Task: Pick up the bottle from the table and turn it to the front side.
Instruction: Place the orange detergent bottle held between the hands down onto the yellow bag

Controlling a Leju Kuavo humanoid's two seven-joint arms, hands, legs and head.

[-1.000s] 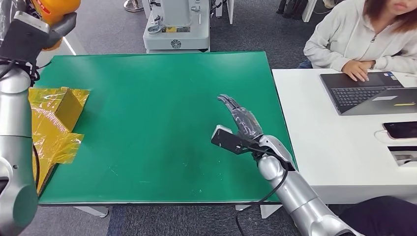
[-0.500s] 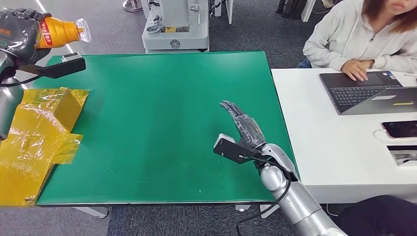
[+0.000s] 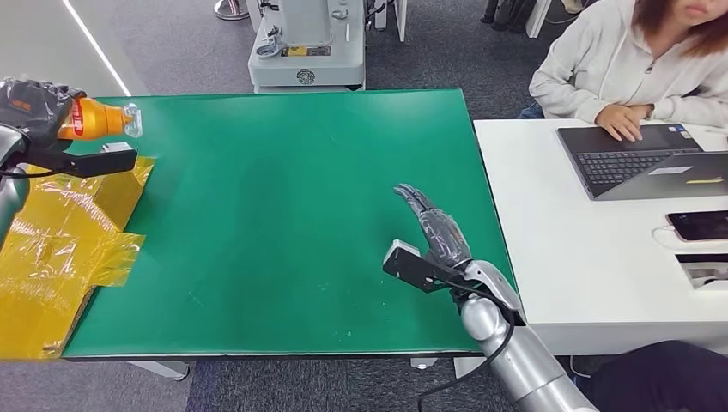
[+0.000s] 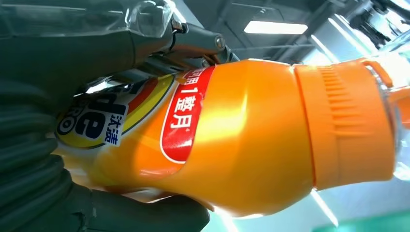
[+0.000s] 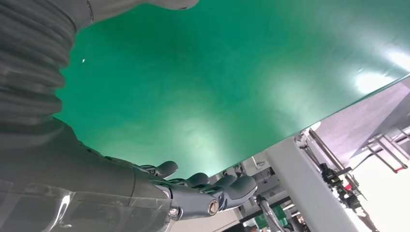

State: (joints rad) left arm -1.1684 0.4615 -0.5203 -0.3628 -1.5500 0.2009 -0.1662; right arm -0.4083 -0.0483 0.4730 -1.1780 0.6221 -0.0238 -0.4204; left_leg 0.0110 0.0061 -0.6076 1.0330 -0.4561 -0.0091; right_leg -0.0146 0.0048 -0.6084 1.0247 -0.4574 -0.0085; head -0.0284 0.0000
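My left hand (image 3: 34, 107) grips an orange bottle (image 3: 96, 119) above the far left corner of the green table (image 3: 283, 215). The bottle lies on its side, its clear cap pointing toward the table's middle. In the left wrist view the bottle (image 4: 232, 130) shows a red and yellow label and a ribbed orange neck, with my dark fingers (image 4: 121, 212) wrapped round its body. My right hand (image 3: 433, 225) hovers over the table's right side, fingers stretched out flat and holding nothing; the right wrist view shows those fingers (image 5: 203, 191) above the green surface.
Crumpled yellow film (image 3: 64, 232) covers a box at the table's left edge. A white desk (image 3: 592, 275) on the right carries a laptop (image 3: 644, 163) and a phone (image 3: 700, 226); a person in a pale hoodie (image 3: 627, 64) sits there. A grey machine (image 3: 305, 43) stands beyond the table.
My left hand has come down and outward with the bottle, turning it from upright near the picture's top to lying sideways. My right hand has drawn back slightly toward the near edge.
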